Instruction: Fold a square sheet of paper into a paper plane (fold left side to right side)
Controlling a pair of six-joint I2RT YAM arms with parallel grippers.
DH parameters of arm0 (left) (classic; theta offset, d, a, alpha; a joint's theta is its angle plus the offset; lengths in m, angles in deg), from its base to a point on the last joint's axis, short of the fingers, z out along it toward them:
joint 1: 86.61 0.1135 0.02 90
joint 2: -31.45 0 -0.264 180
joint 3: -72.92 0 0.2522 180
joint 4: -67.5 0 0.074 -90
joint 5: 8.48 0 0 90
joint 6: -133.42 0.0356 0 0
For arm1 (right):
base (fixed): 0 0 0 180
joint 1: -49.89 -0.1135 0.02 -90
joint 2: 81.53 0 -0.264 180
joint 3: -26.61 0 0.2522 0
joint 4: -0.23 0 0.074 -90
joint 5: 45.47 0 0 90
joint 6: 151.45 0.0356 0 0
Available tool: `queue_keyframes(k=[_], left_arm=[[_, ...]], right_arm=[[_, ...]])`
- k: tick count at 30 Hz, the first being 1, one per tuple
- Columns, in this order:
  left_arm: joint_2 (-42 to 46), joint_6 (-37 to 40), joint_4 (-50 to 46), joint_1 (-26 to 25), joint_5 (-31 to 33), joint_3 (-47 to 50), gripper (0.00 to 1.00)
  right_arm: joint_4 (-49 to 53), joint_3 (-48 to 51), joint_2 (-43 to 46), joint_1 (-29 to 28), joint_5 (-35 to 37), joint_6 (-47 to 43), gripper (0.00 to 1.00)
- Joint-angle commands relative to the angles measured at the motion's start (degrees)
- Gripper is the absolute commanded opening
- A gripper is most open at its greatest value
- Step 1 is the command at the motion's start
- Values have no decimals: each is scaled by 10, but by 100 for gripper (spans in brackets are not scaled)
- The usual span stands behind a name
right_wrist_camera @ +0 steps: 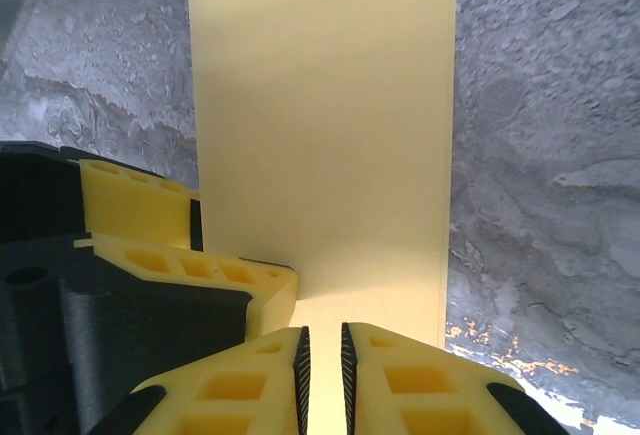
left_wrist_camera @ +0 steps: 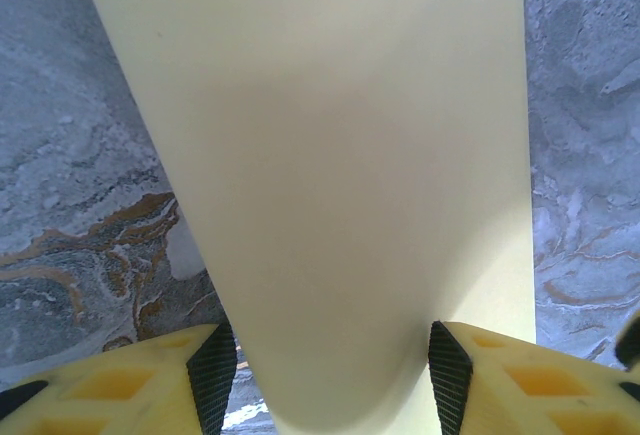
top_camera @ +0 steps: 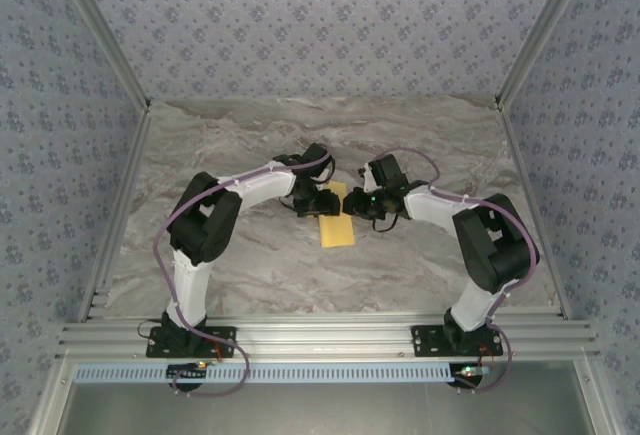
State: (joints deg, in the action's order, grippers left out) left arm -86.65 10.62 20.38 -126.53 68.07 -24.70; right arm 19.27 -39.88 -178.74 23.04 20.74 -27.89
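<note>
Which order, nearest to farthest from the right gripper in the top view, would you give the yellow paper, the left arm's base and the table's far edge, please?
From the right gripper:
1. Yellow paper, right beside it at table centre.
2. Table's far edge, straight beyond, by the back wall.
3. Left arm's base, at the near-left rail.

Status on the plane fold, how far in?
Early. Done: the square sheet of paper lies doubled over into a narrow strip. In hand: left pincer straddles the rounded fold; right pincer, jaws nearly closed, sits at its edge. Left: nose and wing folds; no pointed tip yet.
</note>
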Motion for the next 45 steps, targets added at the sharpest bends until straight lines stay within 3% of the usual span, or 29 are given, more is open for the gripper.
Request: queue_keyframes(k=[1,16,45], left_arm=[[-20,5,-10,-4,-2,-1,57],[-32,7,-14,-3,-6,-13,57],[-36,5,-12,-4,-5,-8,57]], right_arm=[[31,7,19,5,15,-14,21],[35,6,19,9,8,-18,22],[48,-30,-63,-13,6,-13,17]])
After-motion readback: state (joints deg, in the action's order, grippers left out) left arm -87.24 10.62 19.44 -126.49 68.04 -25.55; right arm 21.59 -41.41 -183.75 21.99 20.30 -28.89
